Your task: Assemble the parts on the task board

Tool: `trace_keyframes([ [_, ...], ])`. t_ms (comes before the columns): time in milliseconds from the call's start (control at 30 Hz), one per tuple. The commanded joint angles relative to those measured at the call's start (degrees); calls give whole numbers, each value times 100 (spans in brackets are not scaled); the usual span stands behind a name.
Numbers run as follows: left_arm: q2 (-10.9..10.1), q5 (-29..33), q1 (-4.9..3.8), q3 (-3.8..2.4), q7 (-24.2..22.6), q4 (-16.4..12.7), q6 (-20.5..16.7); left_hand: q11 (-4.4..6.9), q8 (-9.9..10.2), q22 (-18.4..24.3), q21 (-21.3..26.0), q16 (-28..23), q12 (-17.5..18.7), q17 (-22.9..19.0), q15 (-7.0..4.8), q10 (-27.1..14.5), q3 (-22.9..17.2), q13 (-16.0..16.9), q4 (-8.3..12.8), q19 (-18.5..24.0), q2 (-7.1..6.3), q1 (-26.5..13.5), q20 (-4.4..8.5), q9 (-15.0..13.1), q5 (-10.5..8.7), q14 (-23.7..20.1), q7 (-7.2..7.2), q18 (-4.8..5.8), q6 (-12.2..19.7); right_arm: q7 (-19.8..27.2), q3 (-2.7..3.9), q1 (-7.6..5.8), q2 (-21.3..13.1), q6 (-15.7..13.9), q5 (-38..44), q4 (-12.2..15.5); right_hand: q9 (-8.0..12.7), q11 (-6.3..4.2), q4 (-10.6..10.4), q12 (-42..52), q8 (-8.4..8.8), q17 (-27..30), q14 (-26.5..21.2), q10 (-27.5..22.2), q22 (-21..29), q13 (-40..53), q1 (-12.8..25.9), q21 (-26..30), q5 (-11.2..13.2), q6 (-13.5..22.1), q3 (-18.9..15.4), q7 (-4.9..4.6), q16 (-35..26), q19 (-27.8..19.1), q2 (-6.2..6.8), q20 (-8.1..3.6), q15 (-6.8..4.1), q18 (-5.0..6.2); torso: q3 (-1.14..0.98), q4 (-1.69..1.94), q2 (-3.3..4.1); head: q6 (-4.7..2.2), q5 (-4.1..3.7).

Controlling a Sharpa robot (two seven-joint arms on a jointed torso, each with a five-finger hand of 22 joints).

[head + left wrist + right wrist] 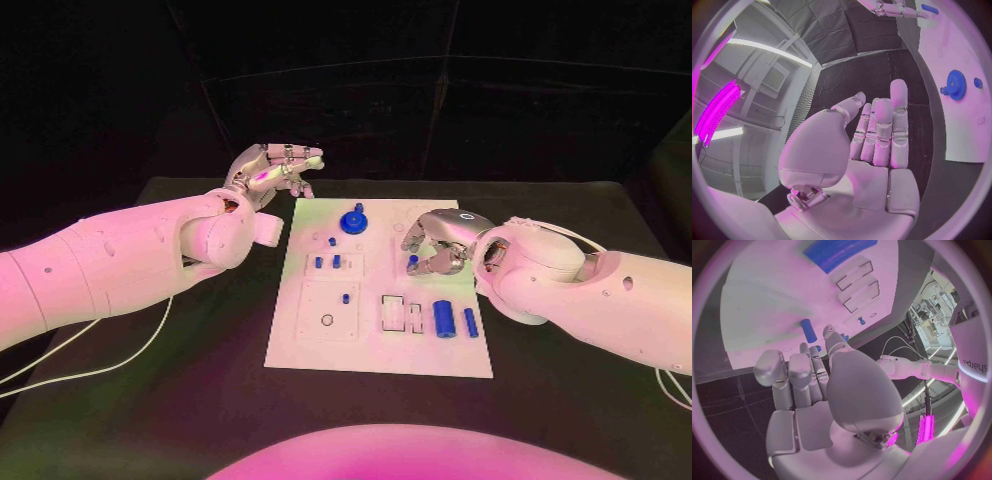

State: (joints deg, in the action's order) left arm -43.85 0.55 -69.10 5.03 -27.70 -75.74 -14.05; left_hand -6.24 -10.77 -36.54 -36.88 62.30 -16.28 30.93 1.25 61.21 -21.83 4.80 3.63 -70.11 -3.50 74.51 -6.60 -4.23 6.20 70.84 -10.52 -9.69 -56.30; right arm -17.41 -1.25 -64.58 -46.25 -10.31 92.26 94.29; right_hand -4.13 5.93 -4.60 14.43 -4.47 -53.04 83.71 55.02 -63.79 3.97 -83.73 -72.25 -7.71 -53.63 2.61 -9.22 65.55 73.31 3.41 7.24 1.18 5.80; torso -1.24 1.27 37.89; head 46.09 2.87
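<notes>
Risk, right side: your right hand [441,243] sits low over the task board [325,345], fingers [811,371] curled close round a small blue peg [413,263]. If you close off-centre you may tip it or nudge it out of its seat.
Right fingers: curled inward; whether they already pinch the peg, you cannot tell.
Risk, left side: low. Your left hand [274,172] is off the board's far left corner, above the tabletop [173,400].
Left fingers: extended, close together, holding nothing.
Parts: blue gear [355,220] near the far edge; two blue cylinders [444,320] lying near the right edge; short pegs [336,261] mid-board.
Watch: the right forearm hangs just right of the cylinders; a sweep could roll them.
</notes>
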Motion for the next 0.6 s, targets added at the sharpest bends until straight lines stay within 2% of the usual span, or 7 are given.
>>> trace_keyframes([
  [33,6,16,-8,-5,-37,-5,46,3,-31,10,22,-17,-35,-13,-4,-57,37,8,-3,40,46,14,-19,-7,-10,-56,2,-76,27,-66,2,-9,22,442,111,-28,-4,-27,38,68,-33,-58,19,189,-78,-17,-118,-74,24,-95,44,17,14,81,-98,-32,-52,5,3,-2,2,7,-12],
  [133,5,16,-8,-5,-40,-5,41,3,-31,10,22,-17,-35,-13,-4,-57,37,8,-3,40,46,14,-19,-7,-10,-56,2,-76,27,-99,2,-9,36,512,168,-57,0,-42,61,57,-39,-109,38,310,-145,-40,-211,-123,90,-165,131,29,57,127,-186,-47,-65,-10,0,-6,-3,20,-6],
  [267,4,16,-8,-5,-41,-5,41,3,-31,10,22,-17,-35,-13,-4,-57,37,8,-3,40,46,14,-19,-7,-10,-56,2,-76,27,-122,1,-9,54,518,219,-87,4,-46,69,21,-38,-124,44,366,-171,-47,-256,-143,121,-206,194,29,72,145,-225,-53,-67,-15,-2,-5,0,22,-10],
  [467,8,16,-8,-5,-42,-1,45,3,-31,10,22,-17,-35,-13,-4,-57,37,8,-3,40,46,14,-19,-7,-10,-56,2,-76,27,-113,1,-8,90,429,257,-125,6,-45,61,-44,-47,-189,61,460,-244,-49,-311,-197,133,-299,331,17,127,191,-301,-58,-69,-31,-3,-8,-3,22,-9],
  [600,8,16,-7,-5,-42,2,46,3,-31,10,22,-17,-35,-13,-4,-57,37,8,-3,40,46,14,-19,-7,-10,-56,2,-76,27,-89,1,-7,114,300,265,-135,-9,-85,79,-48,-103,-384,113,748,-476,-36,-422,-363,283,-503,581,24,285,334,-405,-82,-105,-80,-3,-9,-1,29,-10],
])
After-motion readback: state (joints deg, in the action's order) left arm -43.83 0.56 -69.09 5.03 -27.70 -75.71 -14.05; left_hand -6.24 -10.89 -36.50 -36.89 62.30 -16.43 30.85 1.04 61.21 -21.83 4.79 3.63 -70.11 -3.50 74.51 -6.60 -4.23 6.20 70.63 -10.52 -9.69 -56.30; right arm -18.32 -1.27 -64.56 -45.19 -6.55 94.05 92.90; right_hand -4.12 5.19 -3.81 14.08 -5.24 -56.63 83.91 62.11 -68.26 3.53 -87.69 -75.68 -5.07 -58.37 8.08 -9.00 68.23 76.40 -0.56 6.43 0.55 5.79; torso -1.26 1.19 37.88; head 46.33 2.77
